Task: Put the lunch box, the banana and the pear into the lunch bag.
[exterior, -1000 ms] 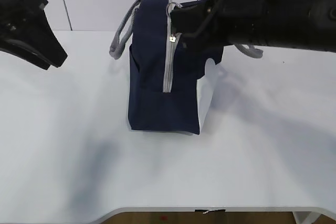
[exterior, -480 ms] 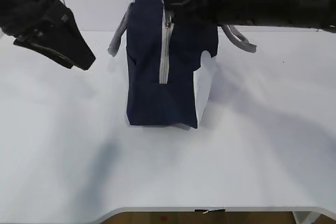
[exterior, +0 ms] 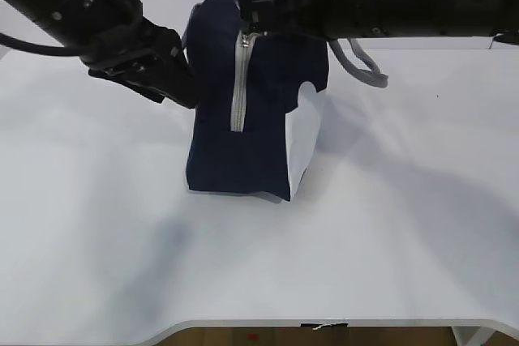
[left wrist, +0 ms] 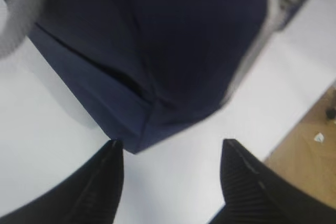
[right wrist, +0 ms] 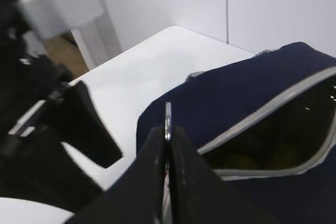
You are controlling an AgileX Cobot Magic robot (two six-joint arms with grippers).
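The navy lunch bag (exterior: 268, 119) stands upright mid-table, its grey zipper (exterior: 238, 87) running down the near side. At the bag's top, my right gripper (exterior: 247, 15) is shut on the ring zipper pull (right wrist: 168, 115). In the right wrist view the bag (right wrist: 220, 103) gapes partly open; dim yellowish shapes (right wrist: 239, 160) lie inside, and I cannot tell whether they are the banana or the pear. The lunch box is hidden. My left gripper (exterior: 182, 79) is open beside the bag's upper left side, its jaws (left wrist: 171, 144) empty just off a bag corner (left wrist: 139, 142).
The white table (exterior: 389, 224) spreads all round the bag, with its front edge (exterior: 324, 323) near the bottom. A grey handle (exterior: 362, 62) loops out at the bag's right. The wooden floor (left wrist: 310, 145) shows past the table edge.
My left arm has swung right to the bag's side and its jaws have widened. The right gripper has drawn the pull leftward, and the bag has shifted slightly left.
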